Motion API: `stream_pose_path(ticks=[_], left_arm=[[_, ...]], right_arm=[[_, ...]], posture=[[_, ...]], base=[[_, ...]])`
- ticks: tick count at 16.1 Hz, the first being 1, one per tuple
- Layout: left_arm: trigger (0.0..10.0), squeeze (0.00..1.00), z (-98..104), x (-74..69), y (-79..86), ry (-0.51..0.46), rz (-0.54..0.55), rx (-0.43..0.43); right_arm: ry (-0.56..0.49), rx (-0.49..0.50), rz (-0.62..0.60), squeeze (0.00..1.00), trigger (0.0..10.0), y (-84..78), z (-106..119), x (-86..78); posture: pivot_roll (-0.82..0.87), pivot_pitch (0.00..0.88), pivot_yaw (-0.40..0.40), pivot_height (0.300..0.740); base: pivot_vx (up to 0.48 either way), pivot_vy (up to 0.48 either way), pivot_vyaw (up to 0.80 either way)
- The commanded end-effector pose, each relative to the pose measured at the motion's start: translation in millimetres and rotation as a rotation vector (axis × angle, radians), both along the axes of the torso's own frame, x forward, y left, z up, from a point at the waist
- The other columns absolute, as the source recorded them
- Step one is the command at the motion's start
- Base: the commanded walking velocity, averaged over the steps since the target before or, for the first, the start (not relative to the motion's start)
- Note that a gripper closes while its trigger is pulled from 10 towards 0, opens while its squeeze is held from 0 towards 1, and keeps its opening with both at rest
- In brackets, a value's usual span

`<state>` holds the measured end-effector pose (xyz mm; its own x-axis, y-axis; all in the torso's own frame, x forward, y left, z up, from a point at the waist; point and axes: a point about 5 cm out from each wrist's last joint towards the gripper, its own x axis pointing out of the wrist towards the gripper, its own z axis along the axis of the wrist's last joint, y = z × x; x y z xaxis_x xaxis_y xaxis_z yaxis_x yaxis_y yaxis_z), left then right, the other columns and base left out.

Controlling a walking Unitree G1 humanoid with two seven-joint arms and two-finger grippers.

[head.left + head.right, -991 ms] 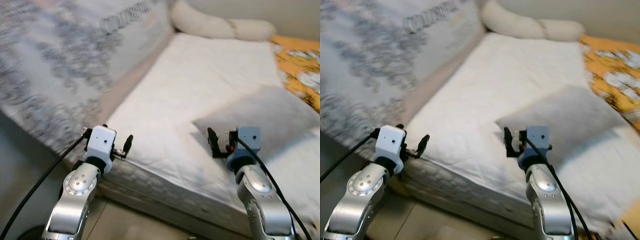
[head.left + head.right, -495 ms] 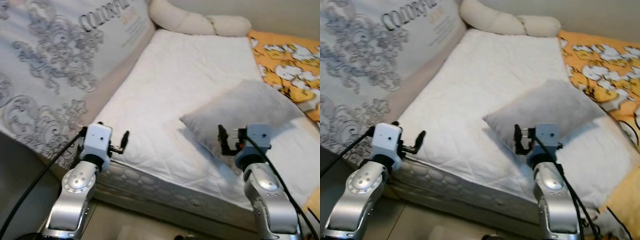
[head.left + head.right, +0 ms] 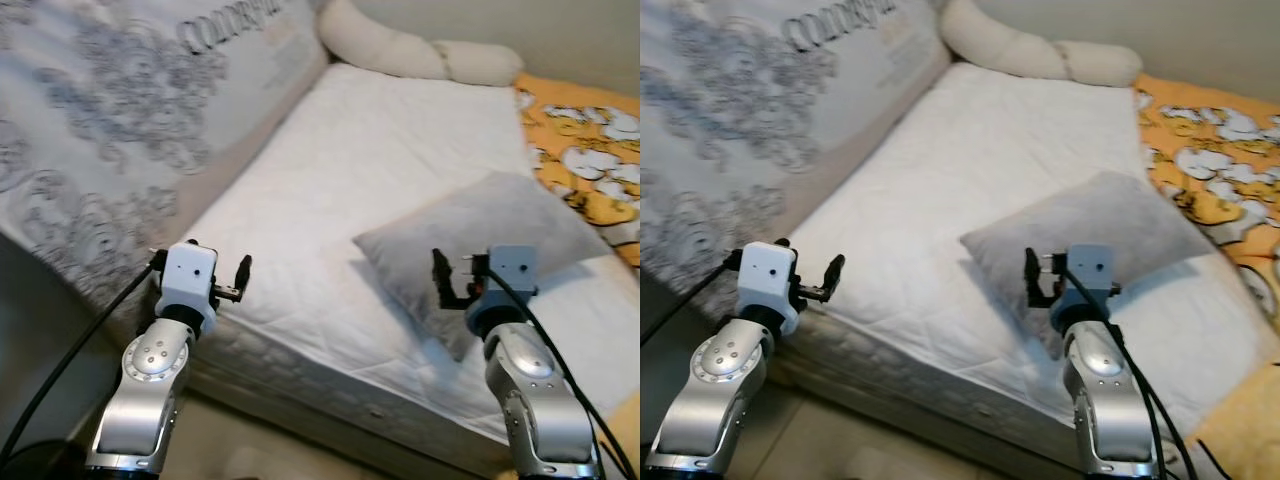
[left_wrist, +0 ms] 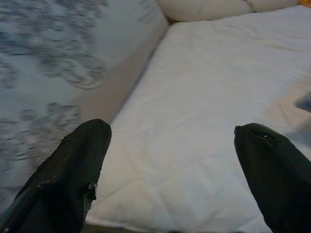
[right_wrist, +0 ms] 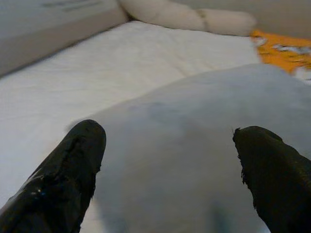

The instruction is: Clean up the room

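Bed [image 3: 400,150]: white quilted mattress cover, near edge toward the robot, far corners in view.
Grey pillow [image 3: 480,240]: flat on the bed's right half, near corner close to the mattress edge, partly hidden behind the right arm.
Long cream bolster [image 3: 420,55]: across the head of the bed, against the wall.
Orange patterned blanket [image 3: 590,160]: along the bed's right side, cut off by the frame edge; pattern too blurred to identify.
Upright mattress [image 3: 120,120]: grey scroll print with lettering, leaning along the bed's left side; lettering partly readable as 'COLORFUL'.
Left gripper [image 3: 243,280]: raised over the bed's near left edge, fingers [image 4: 73,179] spread wide, nothing between them.
Right gripper [image 3: 440,280]: just above the pillow's near corner, fingers [image 5: 68,174] spread wide, pillow surface between them, contact not discernible.
Floor [image 3: 840,450]: strip at the foot of the bed, blurred.
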<state>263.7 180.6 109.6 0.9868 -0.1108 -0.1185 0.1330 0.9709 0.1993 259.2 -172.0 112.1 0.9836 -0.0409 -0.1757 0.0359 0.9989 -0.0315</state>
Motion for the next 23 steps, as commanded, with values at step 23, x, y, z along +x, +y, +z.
stream_pose_path(ticks=[23], left_arm=[[10.0,0.0,-17.6,-5.8,-15.9,0.02,0.002,-0.104]], right_arm=[[0.074,-0.032,-0.177,0.0,10.0,-25.6,14.4,-57.7]], posture=[[-0.11,0.0,-0.094,0.74]], base=[[0.0,0.0,0.0]])
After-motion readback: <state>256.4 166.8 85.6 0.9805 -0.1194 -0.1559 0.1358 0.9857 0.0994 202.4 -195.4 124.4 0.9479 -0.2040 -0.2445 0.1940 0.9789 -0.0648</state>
